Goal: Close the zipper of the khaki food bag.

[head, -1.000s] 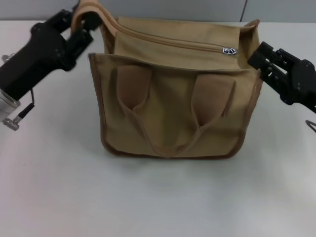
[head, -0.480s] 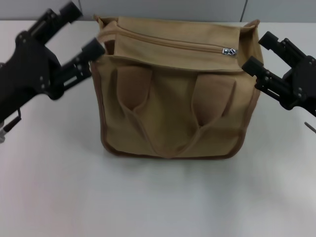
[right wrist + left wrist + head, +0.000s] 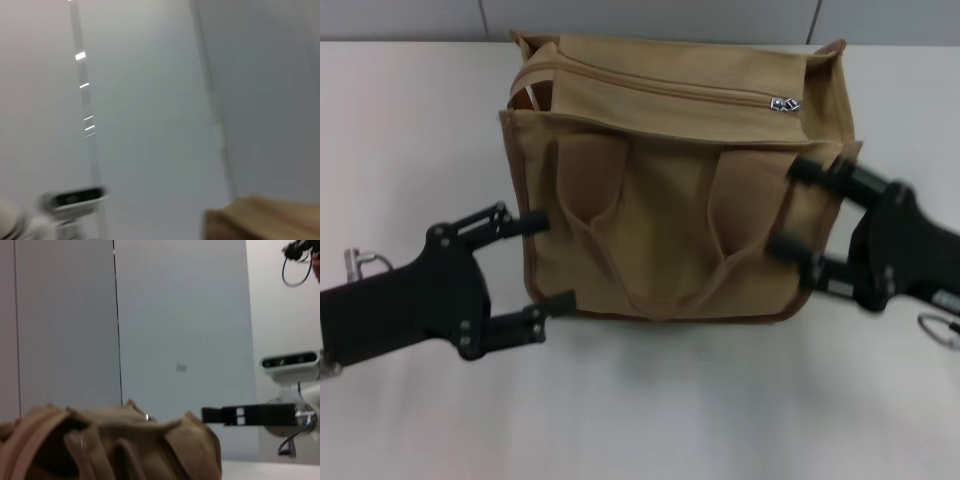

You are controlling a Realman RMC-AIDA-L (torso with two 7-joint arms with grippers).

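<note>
The khaki food bag stands upright in the middle of the table, pockets and handles facing me. The zipper runs along its top. The silver slider sits near the bag's right end, and a dark gap shows at the left end. My left gripper is open, low beside the bag's front left corner, and holds nothing. My right gripper is open against the bag's front right side. The left wrist view shows the bag's top and the slider. The right wrist view shows only a bag corner.
The bag stands on a white table with a grey wall behind it. A dark cable loop hangs by my right arm and a metal fitting sits by my left arm. A dark finger of the other arm shows in the left wrist view.
My left gripper let go of the bag's raised left top corner, opened, and dropped low to the front left. My right gripper opened and moved to the bag's front right side.
</note>
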